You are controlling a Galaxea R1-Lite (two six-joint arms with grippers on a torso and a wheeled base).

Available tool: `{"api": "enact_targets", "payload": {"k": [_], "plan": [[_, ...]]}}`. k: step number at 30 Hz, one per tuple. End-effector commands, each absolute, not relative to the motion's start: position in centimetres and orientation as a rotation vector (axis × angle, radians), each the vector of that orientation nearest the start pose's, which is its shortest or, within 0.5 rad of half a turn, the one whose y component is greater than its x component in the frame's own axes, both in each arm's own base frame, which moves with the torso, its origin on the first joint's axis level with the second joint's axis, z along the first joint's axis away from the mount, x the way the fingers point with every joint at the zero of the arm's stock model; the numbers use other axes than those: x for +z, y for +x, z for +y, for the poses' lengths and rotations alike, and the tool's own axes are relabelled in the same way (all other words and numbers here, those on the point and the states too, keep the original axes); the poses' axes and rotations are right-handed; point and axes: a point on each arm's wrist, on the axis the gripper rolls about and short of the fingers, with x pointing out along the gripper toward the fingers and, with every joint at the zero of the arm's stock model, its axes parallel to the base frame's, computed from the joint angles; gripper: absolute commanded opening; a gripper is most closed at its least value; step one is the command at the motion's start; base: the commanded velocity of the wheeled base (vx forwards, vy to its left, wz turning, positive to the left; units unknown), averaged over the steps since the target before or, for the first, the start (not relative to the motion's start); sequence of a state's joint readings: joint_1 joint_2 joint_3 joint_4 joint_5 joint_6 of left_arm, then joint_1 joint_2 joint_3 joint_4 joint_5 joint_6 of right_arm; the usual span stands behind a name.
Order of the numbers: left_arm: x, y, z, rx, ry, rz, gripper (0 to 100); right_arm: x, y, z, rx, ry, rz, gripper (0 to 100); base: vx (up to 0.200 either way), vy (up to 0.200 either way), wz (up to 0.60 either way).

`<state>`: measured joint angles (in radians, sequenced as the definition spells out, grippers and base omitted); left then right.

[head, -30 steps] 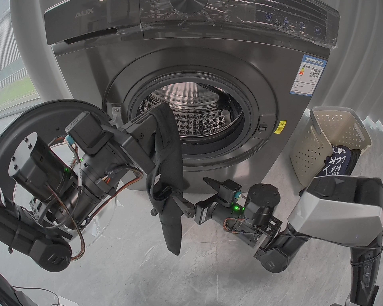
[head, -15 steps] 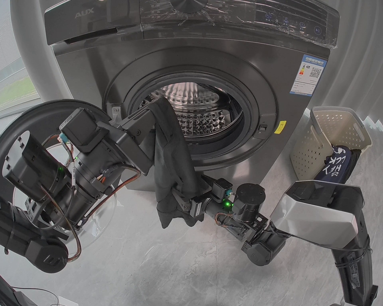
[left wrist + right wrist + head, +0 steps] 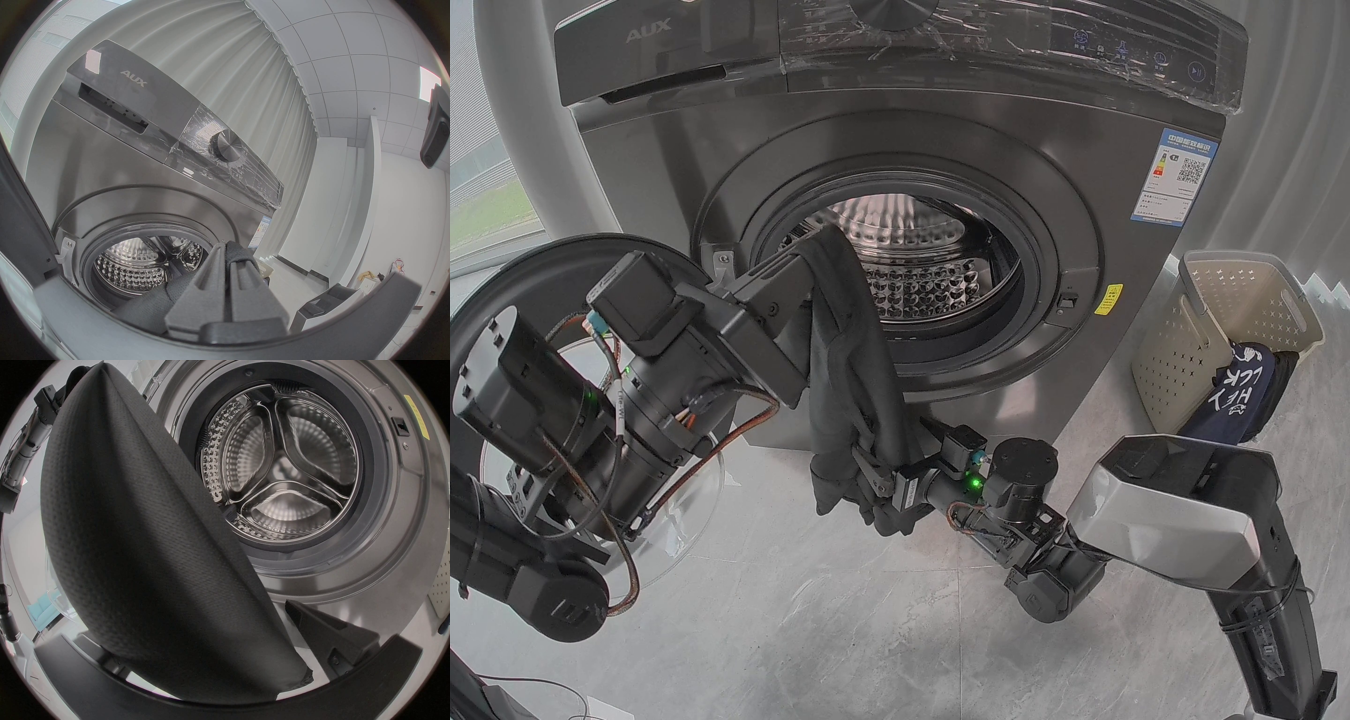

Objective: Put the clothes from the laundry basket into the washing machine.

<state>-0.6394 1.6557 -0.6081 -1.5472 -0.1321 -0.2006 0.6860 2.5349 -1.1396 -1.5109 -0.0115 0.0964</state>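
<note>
Over grey floor (image 3: 825,637) before open washing machine (image 3: 975,122): loading dark garment (image 3: 853,375), pinched in closed left gripper (image 3: 228,255) at drum mouth (image 3: 919,272), tail bunched across wide-open right gripper (image 3: 870,469); next, probably pushing inward, then letting go.

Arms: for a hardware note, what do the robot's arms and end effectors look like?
Both arms: black jointed cylinders. Left arm trails orange and black cables with a teal plug. Right arm has a silver-grey boxy shell and a green light. Left end effector: dark grey wedge-shaped fingers.
</note>
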Motion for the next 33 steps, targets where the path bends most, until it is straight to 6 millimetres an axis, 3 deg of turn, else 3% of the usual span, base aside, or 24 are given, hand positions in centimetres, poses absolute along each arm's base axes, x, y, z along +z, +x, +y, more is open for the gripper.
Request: {"api": "enact_targets", "payload": {"k": [1,3,4,12,20,25,33], "plan": [[23.5,21.3,-16.2,-0.804,-0.316,-0.421,0,2.2,35.3,28.9,0.669,0.137,-0.087,100,0.0,0.0,0.0],[23.5,21.3,-16.2,-0.804,-0.316,-0.421,0,2.3,35.4,29.0,0.661,0.14,-0.093,100,0.0,0.0,0.0],[23.4,21.3,-16.2,-0.803,-0.318,-0.419,0,2.3,35.4,29.0,0.66,0.139,-0.091,0,0.0,0.0,0.0],[23.1,21.7,-16.0,-0.778,-0.316,-0.399,0,3.7,35.3,27.9,0.644,0.15,-0.106,0,0.0,0.0,0.0],[19.4,23.8,-13.9,-0.666,-0.26,-0.264,0,9.5,33.6,24.0,0.601,0.172,-0.17,0,0.0,0.0,0.0],[15.3,24.2,-13.3,-0.632,-0.222,-0.107,0,13.1,31.5,22.8,0.607,0.191,-0.223,0,0.0,0.0,0.0],[11.3,25.5,-13.6,-0.607,-0.157,0.023,0,15.3,30.1,22.1,0.613,0.207,-0.257,0,0.0,0.0,0.0]]}}
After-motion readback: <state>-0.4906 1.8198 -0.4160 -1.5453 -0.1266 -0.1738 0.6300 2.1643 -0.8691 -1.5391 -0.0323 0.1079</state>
